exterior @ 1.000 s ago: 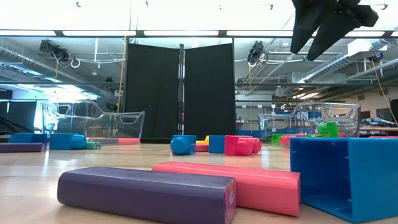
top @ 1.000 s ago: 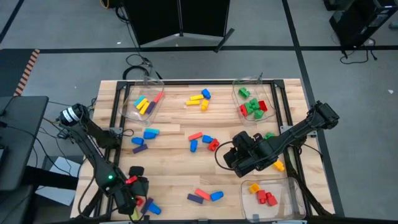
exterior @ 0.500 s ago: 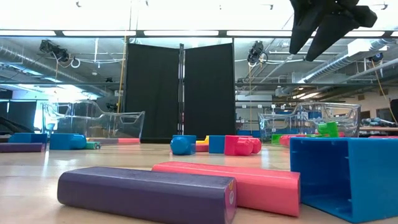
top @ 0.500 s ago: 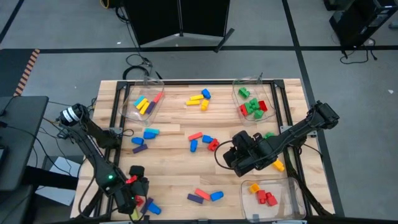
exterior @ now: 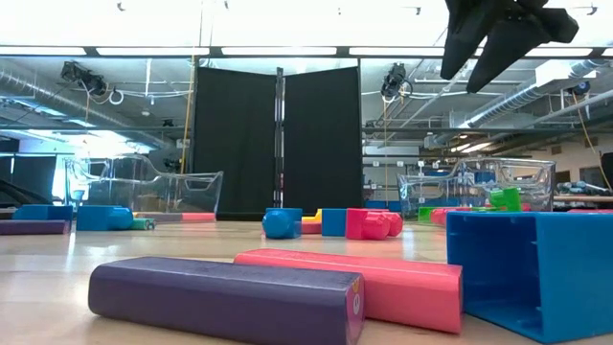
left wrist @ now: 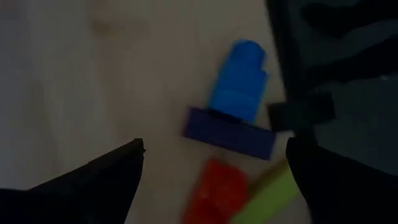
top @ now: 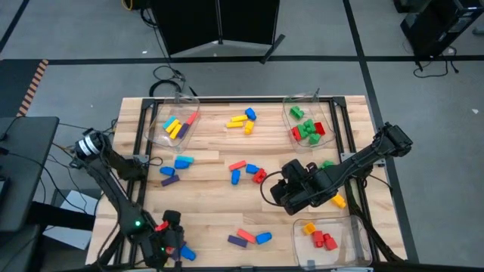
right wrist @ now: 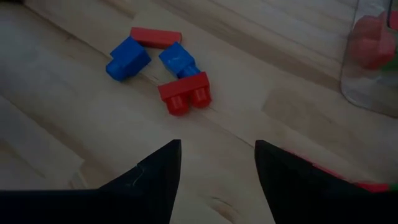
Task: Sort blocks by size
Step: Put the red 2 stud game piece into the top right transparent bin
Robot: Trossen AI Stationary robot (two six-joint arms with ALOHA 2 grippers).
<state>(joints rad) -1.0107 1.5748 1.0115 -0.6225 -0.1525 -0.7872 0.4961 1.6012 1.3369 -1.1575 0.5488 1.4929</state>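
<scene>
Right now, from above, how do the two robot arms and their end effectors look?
Both arms are dark, jointed links. The left arm carries a small green light near its wrist and a pale, round part at its outer joint. The left end effector and the right end effector are bulky, black blocks, each with two dark fingers.

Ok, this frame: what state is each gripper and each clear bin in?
left gripper: open, empty, over loose blocks at the table's near-left corner.
right gripper: open, empty, above the table middle.
far-left bin: holds several blocks.
far-right bin: holds green and red blocks.
near-right bin: holds a few red and orange blocks.
</scene>
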